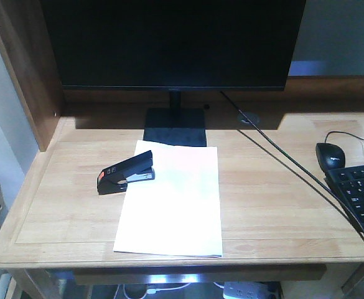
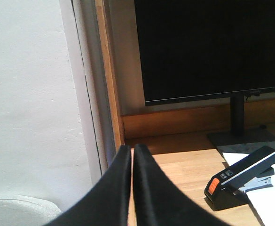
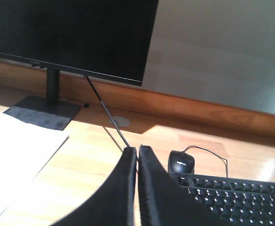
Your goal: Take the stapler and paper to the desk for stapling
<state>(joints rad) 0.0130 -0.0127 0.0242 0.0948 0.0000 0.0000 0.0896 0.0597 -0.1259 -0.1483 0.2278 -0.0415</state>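
A light wooden tabletop [image 1: 275, 205] with a rounded raised rim sits in front of a large dark monitor [image 1: 172, 43] on a flat black stand. A thin stack of white paper [image 1: 172, 205] lies flat near the middle, its long side running away from the front edge. The small black stapler [image 1: 126, 172], orange-red patch at its near end, sits at the paper's upper left corner, its mouth reaching over the sheet's edge. That placement suits the job: the stapler rests on the sheet's left edge, so both items look already set out for stapling.

Neither arm appears in the front view. In the left wrist view, the left claw [image 2: 131, 155] has its two black fingers pressed nearly together with nothing between them, hovering left of the stapler. In the right wrist view, the right claw [image 3: 137, 157] is likewise closed and empty, poised between the paper and a black mouse [image 3: 181, 161] beside a black keyboard [image 3: 236, 197].

The keyboard is cut off at the frame edge. The paper's corner is not actually inside the stapler's mouth. A thin cable [image 1: 294, 168] crosses the tabletop diagonally.
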